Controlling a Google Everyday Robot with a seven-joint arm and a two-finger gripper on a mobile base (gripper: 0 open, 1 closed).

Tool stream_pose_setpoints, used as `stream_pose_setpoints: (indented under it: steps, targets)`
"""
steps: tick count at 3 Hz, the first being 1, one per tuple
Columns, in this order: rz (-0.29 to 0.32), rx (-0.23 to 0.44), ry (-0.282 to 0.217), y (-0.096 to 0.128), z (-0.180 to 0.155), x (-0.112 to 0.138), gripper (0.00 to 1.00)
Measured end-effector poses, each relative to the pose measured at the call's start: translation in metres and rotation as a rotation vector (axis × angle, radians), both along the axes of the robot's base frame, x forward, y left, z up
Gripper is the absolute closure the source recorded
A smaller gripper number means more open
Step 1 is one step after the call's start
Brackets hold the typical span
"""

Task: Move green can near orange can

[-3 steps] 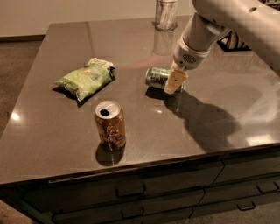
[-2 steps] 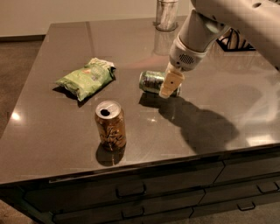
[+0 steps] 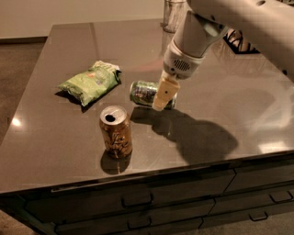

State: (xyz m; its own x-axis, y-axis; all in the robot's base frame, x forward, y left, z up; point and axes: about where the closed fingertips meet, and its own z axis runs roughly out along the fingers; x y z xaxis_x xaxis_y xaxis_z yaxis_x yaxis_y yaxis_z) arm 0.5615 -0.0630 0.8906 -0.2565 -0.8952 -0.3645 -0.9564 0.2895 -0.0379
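Observation:
The green can (image 3: pixel 143 93) lies on its side near the middle of the dark tabletop (image 3: pixel 239 114), its silvery end facing left. My gripper (image 3: pixel 161 98) reaches down from the upper right and is shut on the can's right part, with one tan finger (image 3: pixel 164 92) across its front. The other finger is hidden behind the can. The orange can (image 3: pixel 116 133) stands upright nearer the front edge, below and to the left of the green can, with a short gap between them. Its silver top shows the drinking hole.
A light-green chip bag (image 3: pixel 89 82) lies left of the green can. A tall clear container (image 3: pixel 173 13) stands at the back edge. A dark object (image 3: pixel 239 41) sits at the back right behind my arm. Drawers (image 3: pixel 138 202) run under the table's front edge.
My gripper has moved left and toward the front with the green can, bringing it closer to the orange can. The orange can and the chip bag have not moved.

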Motion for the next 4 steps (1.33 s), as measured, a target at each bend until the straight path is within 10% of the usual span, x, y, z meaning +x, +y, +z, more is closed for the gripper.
stream_pose_setpoints:
  steps: [2,4]
  targets:
    - [0.023,-0.042,0.02,0.022,-0.012,-0.033,1.0]
    - [0.063,-0.048,0.047,0.038,-0.024,-0.054,0.59]
